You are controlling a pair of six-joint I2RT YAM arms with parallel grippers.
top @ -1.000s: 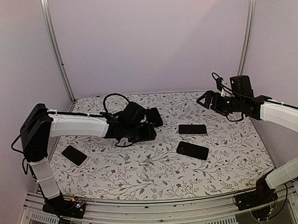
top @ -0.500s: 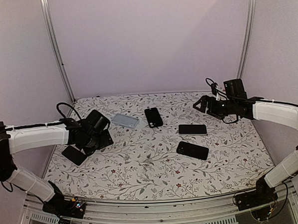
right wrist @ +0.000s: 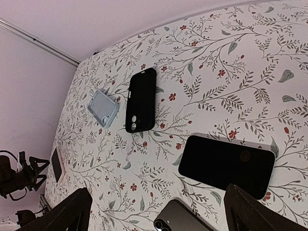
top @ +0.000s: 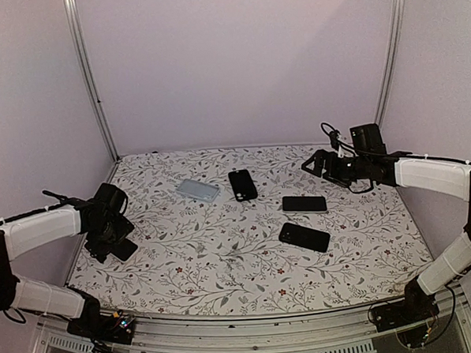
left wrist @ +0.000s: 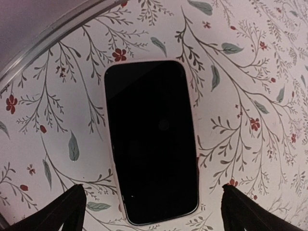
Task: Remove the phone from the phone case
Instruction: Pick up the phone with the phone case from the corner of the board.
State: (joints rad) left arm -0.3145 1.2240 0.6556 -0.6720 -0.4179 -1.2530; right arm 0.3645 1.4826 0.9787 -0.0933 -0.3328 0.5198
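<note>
A black phone (left wrist: pixel 151 139) lies screen-up by the table's left edge, with a thin pale rim around it. My left gripper (top: pixel 108 233) hovers right over it, open and empty, its fingertips (left wrist: pixel 62 211) either side of the phone's near end. I cannot tell whether this phone sits in a case. An empty black case (top: pixel 242 184) and a light blue case (top: pixel 197 189) lie at the back middle. My right gripper (top: pixel 315 164) is open and empty, raised above the back right; both cases show in its view, black (right wrist: pixel 142 98) and blue (right wrist: pixel 103 108).
A second black phone (top: pixel 304 204) lies screen-up right of centre, also in the right wrist view (right wrist: pixel 226 163). A dark phone (top: pixel 304 237) lies camera-side up just nearer. The metal frame rail (left wrist: pixel 43 45) runs close to the left of the left phone.
My left arm has swung from the table's back middle to the phone at the left edge, leaving the light blue case uncovered. My right gripper has drifted slightly left.
</note>
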